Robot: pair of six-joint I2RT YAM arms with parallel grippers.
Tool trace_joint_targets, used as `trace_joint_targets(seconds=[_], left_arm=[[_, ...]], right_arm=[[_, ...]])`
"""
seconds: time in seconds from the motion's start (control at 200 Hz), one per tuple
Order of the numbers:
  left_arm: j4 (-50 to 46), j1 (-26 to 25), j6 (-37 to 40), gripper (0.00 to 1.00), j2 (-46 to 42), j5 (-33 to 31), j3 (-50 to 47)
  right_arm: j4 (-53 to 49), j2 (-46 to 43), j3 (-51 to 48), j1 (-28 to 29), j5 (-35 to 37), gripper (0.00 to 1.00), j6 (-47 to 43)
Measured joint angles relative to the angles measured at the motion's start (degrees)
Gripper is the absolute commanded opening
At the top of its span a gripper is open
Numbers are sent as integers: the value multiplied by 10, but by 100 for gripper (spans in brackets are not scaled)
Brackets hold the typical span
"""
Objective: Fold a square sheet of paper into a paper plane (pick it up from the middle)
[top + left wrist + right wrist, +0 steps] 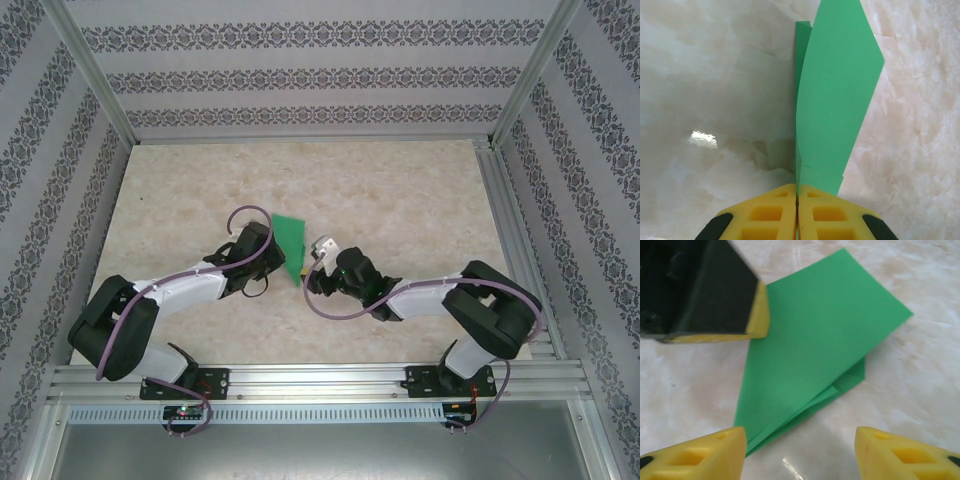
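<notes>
**Left tool pinching folded green paper, right tool open beside it**

Yellow fingers [770,215] of the left tool [797,197] sit closest in the left wrist view, pressed flat together with no gap, clamped on one end of the green paper [835,100]. The paper fans out from the pinch, away from the tool. It is folded, with at least two layers and a narrower flap behind the wide one. It is plain bright green.

Right wrist view: the same green paper [820,340] has layered edges along its lower side and one sharp corner pointing right. The left tool [757,310] grips its upper-left edge. The right tool [800,435] has its fingers spread wide with nothing between them, and the paper's low corner lies just beside one fingertip. I cannot tell whether the sheet's free end touches the counter.

Top view: green paper [289,235] [296,270] is near the middle of the marbled counter [420,190], between the left tool and the right tool [318,262], which are close together. Bare counter lies behind the paper and to both sides. Metal frame rails [510,220] run along the counter edges, with patterned walls [300,75] beyond.
</notes>
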Motion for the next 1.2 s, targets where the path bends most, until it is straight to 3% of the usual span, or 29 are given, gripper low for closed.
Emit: trace_joint_targets(seconds=[0.22,0.565,0.959,1.199], left_arm=[[-13,-1,-9,10,6,-2,6],[-15,-1,-21,11,8,0,11],[-28,-1,-25,14,11,3,11],[-28,-1,-27,21,9,11,13]], right_arm=[[57,81,23,43,7,47,-33],[94,138,69,50,8,36,-45],[126,163,73,49,16,16,-47],[127,164,71,44,17,4,-47]])
